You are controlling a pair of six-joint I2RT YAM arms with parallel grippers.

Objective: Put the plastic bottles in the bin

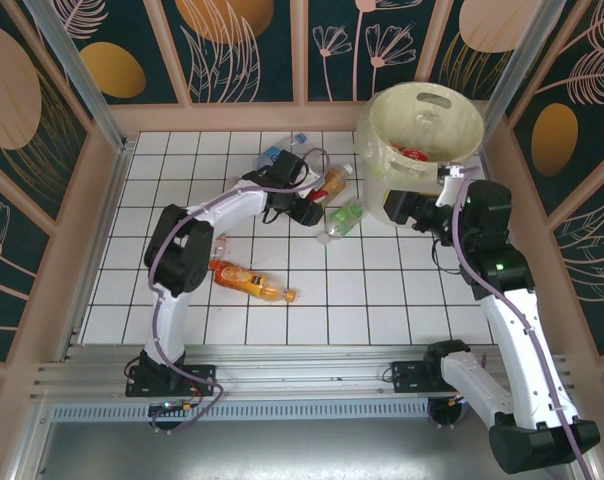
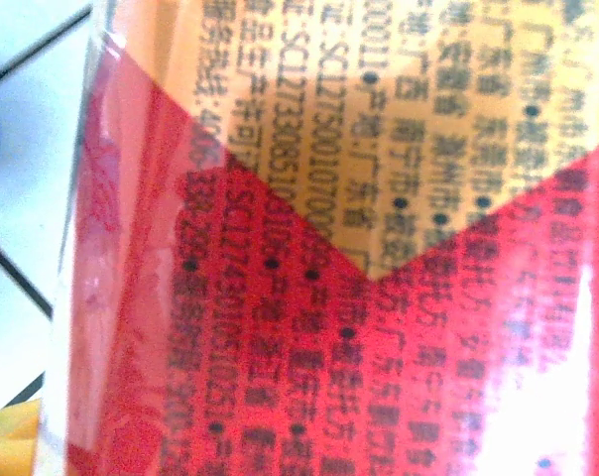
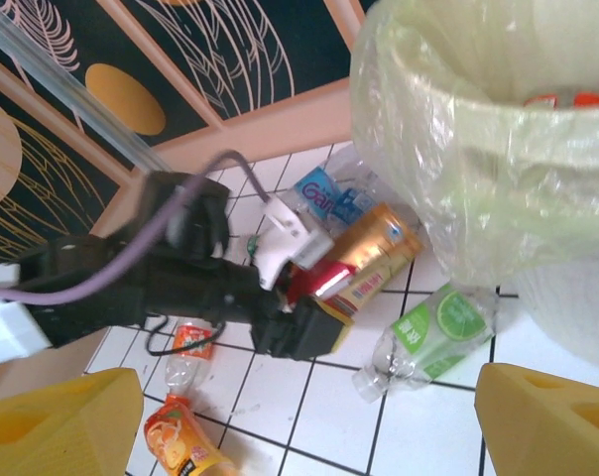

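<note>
My left gripper [image 1: 307, 200] is shut on a bottle with a red and orange label [image 1: 329, 184], lying on the tiles left of the bin. In the left wrist view that label [image 2: 379, 248] is pressed right up against the camera. In the right wrist view the left gripper [image 3: 314, 288] clamps the same bottle [image 3: 379, 248]. My right gripper [image 1: 397, 212] hovers open by the bin's rim, its yellow fingertips [image 3: 547, 416] wide apart with nothing between them. The cream bin [image 1: 422, 125], lined with a clear bag [image 3: 478, 149], holds a red-labelled bottle [image 1: 414, 153].
A green-labelled clear bottle [image 1: 344, 220] lies just right of the left gripper. An orange bottle [image 1: 247, 282] and a clear one with an orange label [image 3: 190, 347] lie nearer the left arm. Blue-labelled bottles [image 1: 278, 153] rest by the back wall. Wooden walls enclose the tiled floor.
</note>
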